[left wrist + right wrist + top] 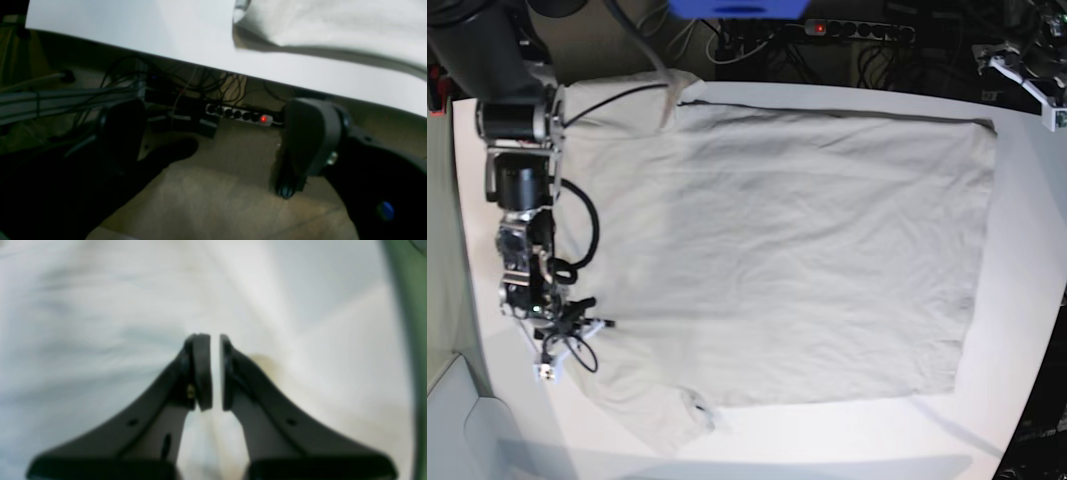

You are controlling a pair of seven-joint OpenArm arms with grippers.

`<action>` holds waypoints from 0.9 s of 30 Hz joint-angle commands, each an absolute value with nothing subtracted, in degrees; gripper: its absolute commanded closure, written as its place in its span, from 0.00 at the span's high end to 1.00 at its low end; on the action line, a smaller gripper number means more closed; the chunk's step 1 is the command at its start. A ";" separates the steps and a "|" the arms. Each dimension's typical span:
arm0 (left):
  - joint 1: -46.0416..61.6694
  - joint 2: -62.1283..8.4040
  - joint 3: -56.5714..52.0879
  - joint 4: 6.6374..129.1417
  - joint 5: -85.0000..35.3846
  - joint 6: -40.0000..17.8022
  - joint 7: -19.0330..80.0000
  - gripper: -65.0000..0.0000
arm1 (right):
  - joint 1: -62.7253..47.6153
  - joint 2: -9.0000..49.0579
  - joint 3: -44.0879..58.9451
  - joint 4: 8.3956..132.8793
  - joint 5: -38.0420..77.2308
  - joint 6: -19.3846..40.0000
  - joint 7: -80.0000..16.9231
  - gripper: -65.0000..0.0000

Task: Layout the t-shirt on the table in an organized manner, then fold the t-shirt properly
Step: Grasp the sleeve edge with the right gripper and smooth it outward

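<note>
Left gripper (213,146) fingers (308,140) spread wide; right gripper (215,371) nearly closed.

No legible text anywhere.

The left gripper (213,146) hangs wide open beyond the table (166,30) edge. A t-shirt (333,26) corner lies on it, above a power strip (243,115) with a red light

- The t-shirt (807,250) is showing as soft, matt woven cloth, creasing in shallow wrinkles.
- The table (1027,300) is looking smooth and white, giving off a faint sheen.
- The right gripper (215,373) is appearing as matt black moulded plastic.
- The left gripper (206,146) is looking like the same dull dark plastic.
</note>
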State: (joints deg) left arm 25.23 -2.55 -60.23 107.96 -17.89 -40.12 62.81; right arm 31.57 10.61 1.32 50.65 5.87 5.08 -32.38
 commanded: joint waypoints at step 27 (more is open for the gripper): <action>21.85 -3.30 -60.26 108.26 -17.89 -40.00 62.11 1.00 | 27.30 6.02 12.35 44.97 5.67 -3.21 -34.51 0.06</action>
State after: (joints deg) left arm 21.96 -2.66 -60.01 107.53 -17.39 -40.14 63.00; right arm 28.29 5.74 12.19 45.34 7.44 -1.52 -30.11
